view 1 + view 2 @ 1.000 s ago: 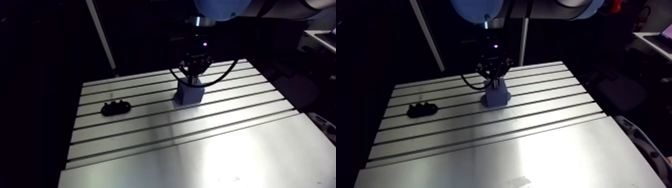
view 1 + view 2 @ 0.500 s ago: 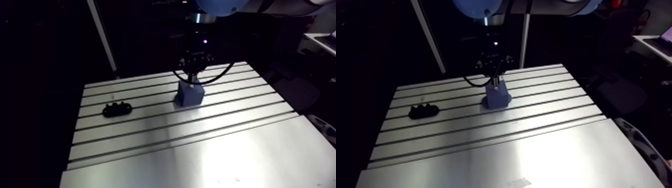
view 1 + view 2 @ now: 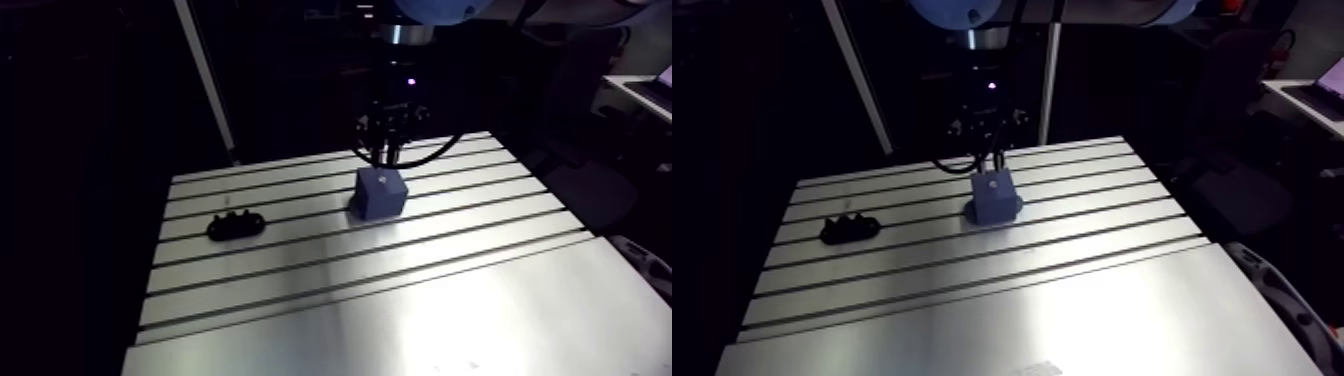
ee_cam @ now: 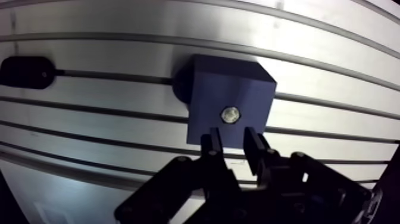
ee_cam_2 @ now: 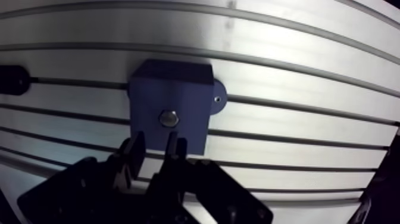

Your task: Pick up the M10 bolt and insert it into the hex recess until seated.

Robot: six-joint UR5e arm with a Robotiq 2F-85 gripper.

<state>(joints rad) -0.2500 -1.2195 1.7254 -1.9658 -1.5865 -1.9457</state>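
Observation:
A blue block [image 4: 208,89] stands on the slotted table [image 3: 400,300], near its far edge. The bolt [image 4: 230,114] sits in the recess in the block's top face, and only its round metal end shows. My gripper [image 4: 232,137] hangs a little above the block, clear of it. Its two fingers [image 4: 211,143] stand slightly apart with nothing between them, so it is open. In the arm view the gripper [image 3: 388,150] hovers just over the block [image 3: 381,193].
A small black holder [image 3: 236,225] lies on the table left of the block, over one of the slots. The table's wide smooth plate [image 3: 1072,310] stretches toward the near edge.
The gripper has risen off the block's top, and the bolt has stayed behind in the block. The arm view has shifted slightly with the arm.

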